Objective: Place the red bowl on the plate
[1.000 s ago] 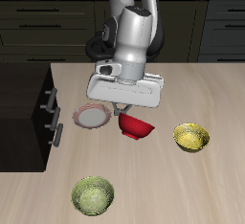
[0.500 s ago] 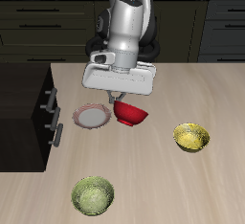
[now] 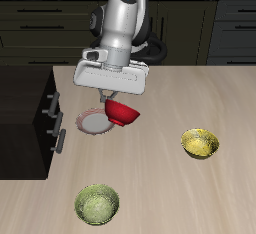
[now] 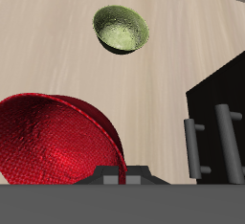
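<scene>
My fingers (image 3: 115, 100) were clamped on the rim of the red bowl (image 3: 124, 113), holding it clear of the table (image 3: 160, 188). In the exterior view the bowl hung tilted directly beneath my wrist housing, its red outer wall facing the camera. In the wrist view the red bowl (image 4: 57, 142) filled the near field, showing its speckled inside and one arc of its rim; the fingertips themselves appeared at the bottom centre of that picture, with the bowl's rim pinched between them.

The plate (image 3: 93, 123) lay flat on the table just beside the raised bowl, on the side toward the dark cabinet (image 3: 25, 108). The bowl overlapped the plate's edge in the exterior view, but it was not resting on it; part of the plate's pale centre and pinkish-brown rim was visible.

The green bowl (image 3: 97, 204) stood upright near the table's front edge, well apart from the plate. The wrist view also showed the green bowl (image 4: 122, 28) on bare wood, beyond the red bowl.

The yellow bowl (image 3: 200, 143) stood upright on the table, well apart from both the plate and the green bowl.

The cabinet adjoined the table's side edge near the plate; its drawer handles (image 4: 206, 142) were visible in the wrist view as grey bars.
</scene>
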Robot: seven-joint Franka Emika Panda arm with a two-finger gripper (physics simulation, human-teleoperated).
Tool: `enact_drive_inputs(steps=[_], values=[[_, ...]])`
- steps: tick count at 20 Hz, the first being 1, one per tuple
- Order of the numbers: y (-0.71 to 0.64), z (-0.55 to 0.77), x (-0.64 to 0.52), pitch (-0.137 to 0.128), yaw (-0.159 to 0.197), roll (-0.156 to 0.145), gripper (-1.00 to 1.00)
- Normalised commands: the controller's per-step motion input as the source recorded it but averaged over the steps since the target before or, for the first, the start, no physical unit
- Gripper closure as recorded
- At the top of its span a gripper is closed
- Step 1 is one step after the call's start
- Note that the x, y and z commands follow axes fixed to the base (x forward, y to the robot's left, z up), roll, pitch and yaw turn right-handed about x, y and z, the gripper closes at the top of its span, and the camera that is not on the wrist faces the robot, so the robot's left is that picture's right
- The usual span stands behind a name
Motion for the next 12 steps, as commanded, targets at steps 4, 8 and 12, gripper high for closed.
enact_drive_inputs(steps=[4, 8, 12], values=[[-0.12, -0.03, -0.22, 0.012, -0.019, 0.004, 1.0], [-0.07, -0.09, -0.29, 0.008, 0.0, 0.01, 1.0], [0.01, -0.02, -0.27, -0.011, 0.005, 0.019, 1.0]])
